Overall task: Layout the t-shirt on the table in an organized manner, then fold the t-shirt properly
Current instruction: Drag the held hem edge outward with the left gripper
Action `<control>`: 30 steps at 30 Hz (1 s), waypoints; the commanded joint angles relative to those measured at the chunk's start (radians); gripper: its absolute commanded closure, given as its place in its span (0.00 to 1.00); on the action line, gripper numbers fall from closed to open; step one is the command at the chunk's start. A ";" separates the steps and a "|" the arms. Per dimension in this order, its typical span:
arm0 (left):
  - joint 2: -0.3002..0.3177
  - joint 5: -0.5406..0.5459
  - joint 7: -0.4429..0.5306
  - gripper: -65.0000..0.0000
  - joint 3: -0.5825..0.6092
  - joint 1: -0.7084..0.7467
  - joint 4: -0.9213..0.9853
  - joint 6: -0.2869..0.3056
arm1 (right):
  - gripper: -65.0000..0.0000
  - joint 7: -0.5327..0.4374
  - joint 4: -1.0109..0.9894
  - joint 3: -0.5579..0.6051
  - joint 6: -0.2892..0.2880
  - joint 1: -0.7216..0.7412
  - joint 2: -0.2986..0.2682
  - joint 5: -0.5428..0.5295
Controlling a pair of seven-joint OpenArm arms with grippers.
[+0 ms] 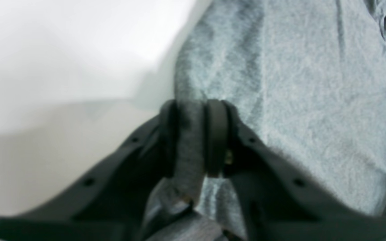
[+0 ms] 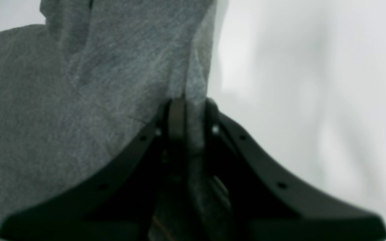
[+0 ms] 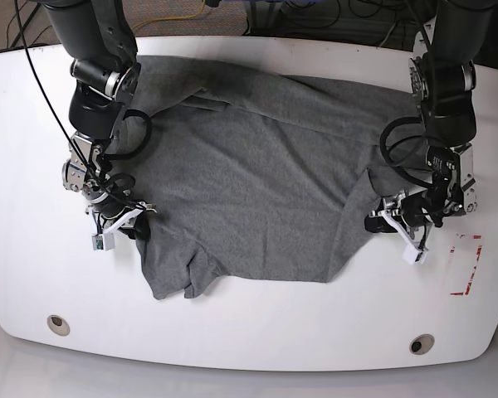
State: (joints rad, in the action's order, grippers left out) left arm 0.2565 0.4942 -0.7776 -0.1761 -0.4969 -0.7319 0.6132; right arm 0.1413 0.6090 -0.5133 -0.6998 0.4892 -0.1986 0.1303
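The dark heather-grey t-shirt lies spread but rumpled across the middle of the white table, with folds at its right side and lower left corner. My left gripper is shut on a pinch of the t-shirt at its right edge; in the base view this left gripper sits low at the cloth's right side. My right gripper is shut on a fold of the t-shirt at its left edge, and this right gripper sits at the cloth's left side in the base view.
Two round grommet holes sit near the table's front edge. Red tape marks lie at the right, just beyond the left gripper. Cables run along the floor behind the table.
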 commanded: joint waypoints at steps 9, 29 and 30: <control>0.013 0.018 0.011 0.96 -0.001 -0.033 -0.019 0.007 | 0.86 0.031 0.009 0.002 0.002 0.015 -0.006 0.021; 0.019 0.018 -0.013 1.00 -0.009 -0.030 -0.202 0.009 | 0.86 0.031 0.009 0.002 0.002 0.015 -0.008 0.021; 0.019 0.018 -0.019 1.00 -0.009 -0.030 -0.202 0.009 | 0.86 0.031 0.009 0.002 0.002 0.015 -0.008 0.021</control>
State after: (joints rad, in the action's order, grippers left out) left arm 0.2611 0.4953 -0.7944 -0.1814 -0.4999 -0.9165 0.6174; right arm 0.1417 0.6090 -0.5133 -0.6998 0.4892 -0.1989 0.1307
